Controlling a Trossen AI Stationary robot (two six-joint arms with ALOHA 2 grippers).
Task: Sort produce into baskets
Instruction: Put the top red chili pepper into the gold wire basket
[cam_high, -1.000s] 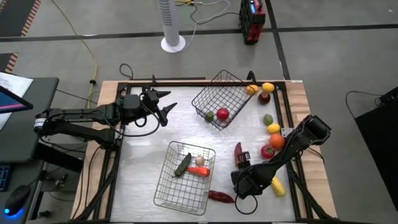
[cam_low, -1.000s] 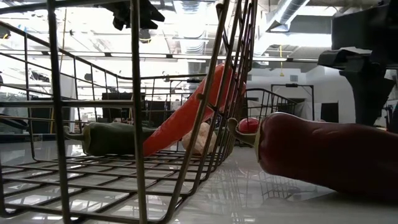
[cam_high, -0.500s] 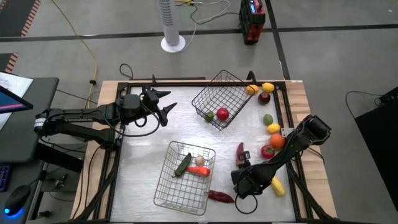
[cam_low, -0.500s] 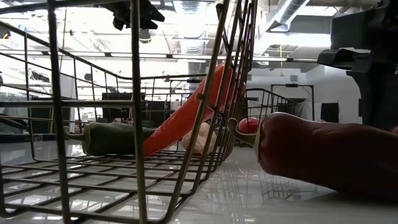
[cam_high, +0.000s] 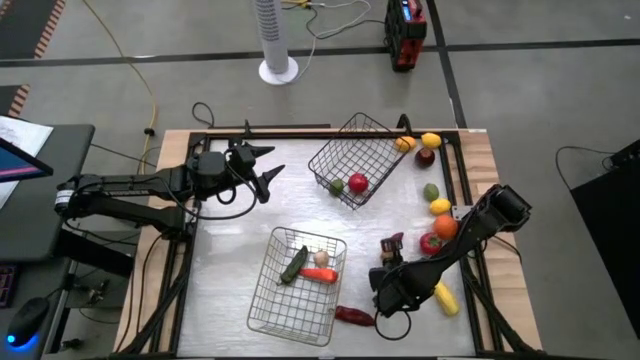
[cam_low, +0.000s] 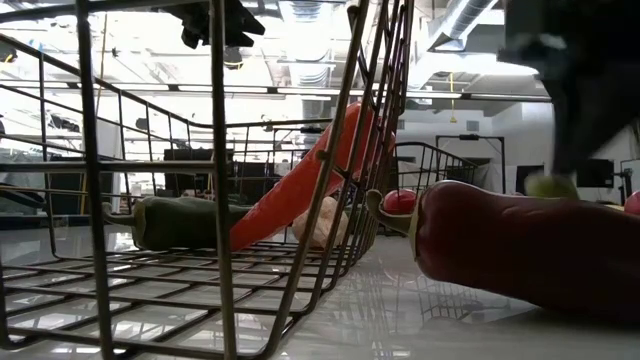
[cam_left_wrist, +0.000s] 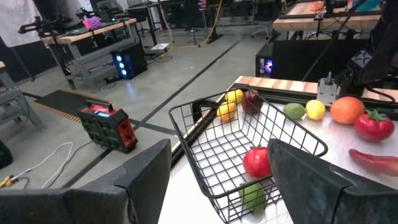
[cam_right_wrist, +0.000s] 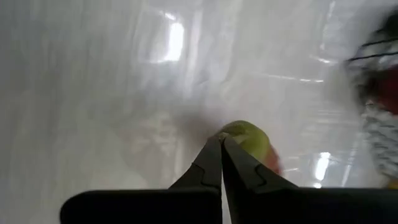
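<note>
The right gripper (cam_high: 391, 246), its fingers pinched together on the green-stemmed end of a long dark-red toy pepper (cam_high: 386, 240), holds it just beside the nearer rectangular silver wire-mesh basket (cam_high: 262, 298), while the left gripper (cam_high: 262, 168) waits well apart, fingers spread.

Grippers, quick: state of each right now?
Left gripper: open, empty, near the far basket.
Right gripper: shut on a red pepper.

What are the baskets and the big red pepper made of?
The baskets look like thin metal wire, the near one silver, the far one black: open grid, bright glints. The red pepper by the near basket looks like glossy moulded plastic, smooth with a soft shine, though rubber is possible.
</note>
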